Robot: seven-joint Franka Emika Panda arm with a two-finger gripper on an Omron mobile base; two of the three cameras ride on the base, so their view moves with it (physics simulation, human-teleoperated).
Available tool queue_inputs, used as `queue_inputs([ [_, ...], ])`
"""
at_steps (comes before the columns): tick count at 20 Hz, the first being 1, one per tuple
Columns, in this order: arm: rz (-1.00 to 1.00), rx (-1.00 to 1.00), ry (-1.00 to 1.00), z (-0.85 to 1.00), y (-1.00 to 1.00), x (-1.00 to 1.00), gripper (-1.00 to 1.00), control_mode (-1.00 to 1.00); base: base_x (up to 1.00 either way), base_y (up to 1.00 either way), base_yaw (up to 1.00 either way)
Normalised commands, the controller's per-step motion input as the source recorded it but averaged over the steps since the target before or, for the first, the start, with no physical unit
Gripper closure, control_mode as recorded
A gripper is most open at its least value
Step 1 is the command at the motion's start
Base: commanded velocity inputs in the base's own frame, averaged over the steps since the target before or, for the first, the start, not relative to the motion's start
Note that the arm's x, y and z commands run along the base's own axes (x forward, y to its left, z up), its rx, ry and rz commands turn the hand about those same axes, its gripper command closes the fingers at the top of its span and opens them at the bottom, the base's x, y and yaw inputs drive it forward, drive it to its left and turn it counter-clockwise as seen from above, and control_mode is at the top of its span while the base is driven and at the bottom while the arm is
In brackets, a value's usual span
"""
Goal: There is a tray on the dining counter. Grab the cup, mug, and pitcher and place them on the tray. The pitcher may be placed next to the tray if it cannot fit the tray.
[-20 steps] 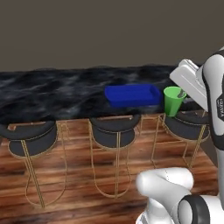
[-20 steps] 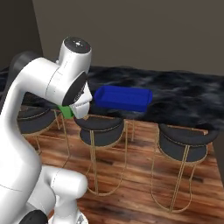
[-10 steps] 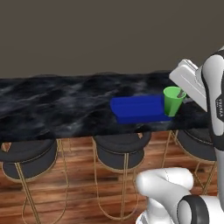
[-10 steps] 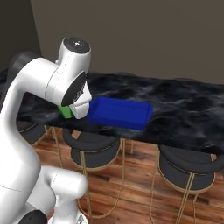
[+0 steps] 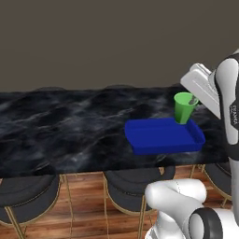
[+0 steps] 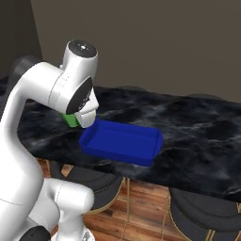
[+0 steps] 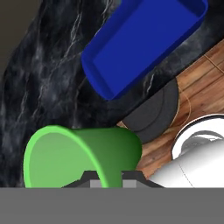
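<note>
Gripper: your gripper (image 7: 106,180) is clamped narrow on the rim of the cup (image 5: 184,108); in the hand view one side of the green wall runs down between the two dark finger tips.
Cup: you carry it in the air, mouth up in the left base view, short of the tray (image 5: 164,136), on your side of it, not yet over it. In the right base view just a sliver of green (image 6: 70,119) peeks out from behind the arm.
Tray: it lies flat on the tabletop (image 5: 60,130), near the front edge, with nothing in it.
Tabletop: black marble with white veins, running across both base views.
Stools: you can see dark round stools (image 5: 133,185) with thin brass legs tucked under the front edge, above a wooden floor (image 6: 141,212).
</note>
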Motion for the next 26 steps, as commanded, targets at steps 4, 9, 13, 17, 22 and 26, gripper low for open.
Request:
queue_inputs([
  [4, 0.0, 0.0, 0.0, 0.0, 0.0, 0.0, 1.0, 1.0, 0.56, -0.23, 0.08],
  [9, 0.0, 0.01, 0.01, -0.05, -0.01, 0.13, 1.0, -1.0, 0.44, -0.09, 0.03],
  [13, 0.01, 0.03, 0.05, -0.44, -0.02, 0.79, 1.0, -1.0, 0.0, 0.0, 0.0],
  [17, 0.03, 0.03, 0.05, -0.55, -0.03, 0.83, 1.0, -1.0, 0.0, 0.0, 0.0],
  [22, 0.03, 0.02, 0.08, -0.54, -0.01, 0.76, 1.0, -1.0, 0.0, 0.0, 0.0],
  [26, 0.03, 0.02, 0.08, -0.47, 0.0, 0.7, 1.0, -1.0, 0.0, 0.0, 0.0],
])
